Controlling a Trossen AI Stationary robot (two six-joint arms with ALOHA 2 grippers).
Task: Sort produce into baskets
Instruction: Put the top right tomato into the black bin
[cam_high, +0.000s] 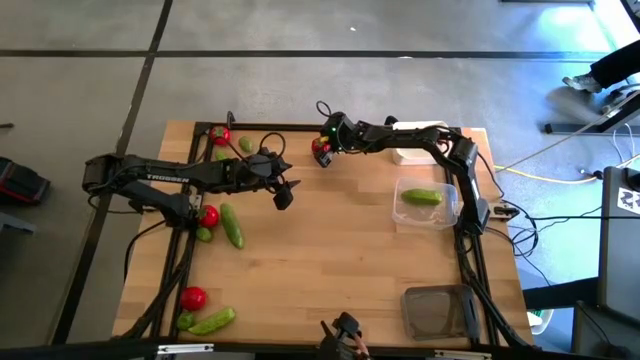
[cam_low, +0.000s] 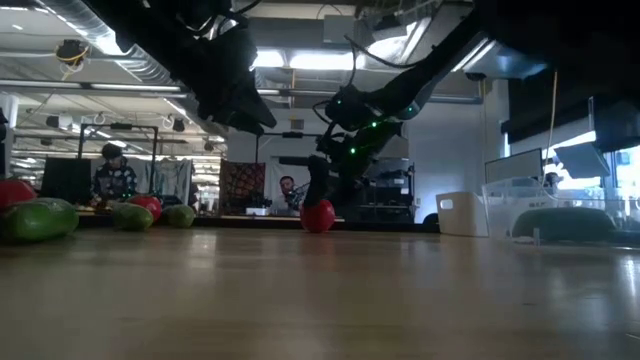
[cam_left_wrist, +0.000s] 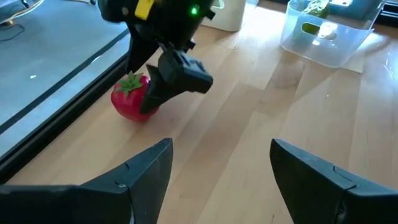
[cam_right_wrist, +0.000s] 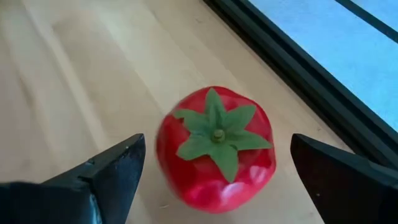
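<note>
**Right gripper spread over a tomato at the far edge**

At the left of the table, in the high view, loose produce waits: a tomato (cam_high: 193, 297) and a green pod (cam_high: 212, 321) at the near left corner, another tomato (cam_high: 209, 215) with a pod (cam_high: 232, 225) beside the left arm, and one more tomato (cam_high: 221, 135) at the far left corner.

The left gripper (cam_high: 283, 189) hangs over bare wood left of the table's middle. Its fingers (cam_left_wrist: 144, 176) stand apart and hold nothing. It points toward the right, at bare wood and not at the tomato that the other arm works on.

That tomato (cam_right_wrist: 216, 149) lies near the far edge of the table, close to the dark frame rail (cam_right_wrist: 298, 68), with its green stem leaf upward. It is round, so no long axis matters for the grasp. The right gripper (cam_high: 322, 147) is directly above it, with its fingers fully wide, one on each side of the fruit and not touching it. In the low view the tomato (cam_low: 318, 215) rests on the wood under this gripper. I judge the next move is to lower a little and close.

On the right side stand the baskets: the white basket (cam_high: 412, 155) far, the clear basket (cam_high: 427, 204) with a green pod inside, and the dark basket (cam_high: 437, 310) near.
</note>
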